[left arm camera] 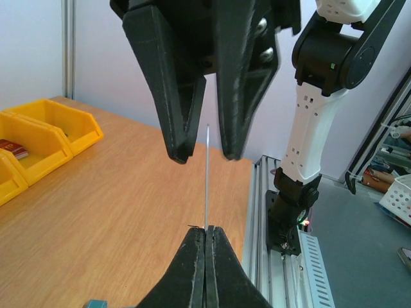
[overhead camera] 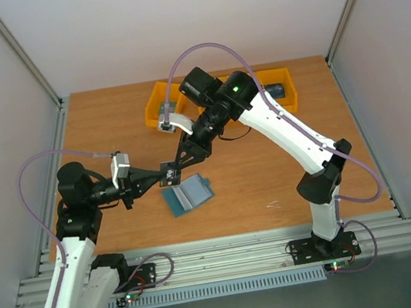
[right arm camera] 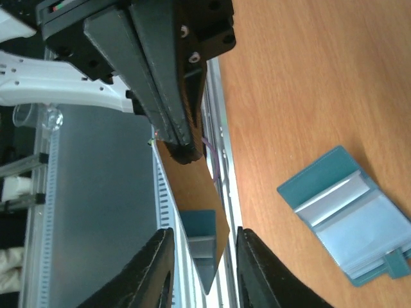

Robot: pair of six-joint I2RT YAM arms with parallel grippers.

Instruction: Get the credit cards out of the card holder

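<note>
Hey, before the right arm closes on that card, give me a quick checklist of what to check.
1. Hold: left gripper shut on the card: ok.
2. Receiver: right gripper open: ok.
3. Alignment: card between its fingers, with a gap on each side: ok.
4. Clearance: card holder lies open on the table, apart from both grippers: ok.
5. Cards left in the card holder: cannot tell.

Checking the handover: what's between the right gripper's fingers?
A credit card, shut in the left gripper, reaches between the open fingers of the right gripper, per the right wrist view.
</note>
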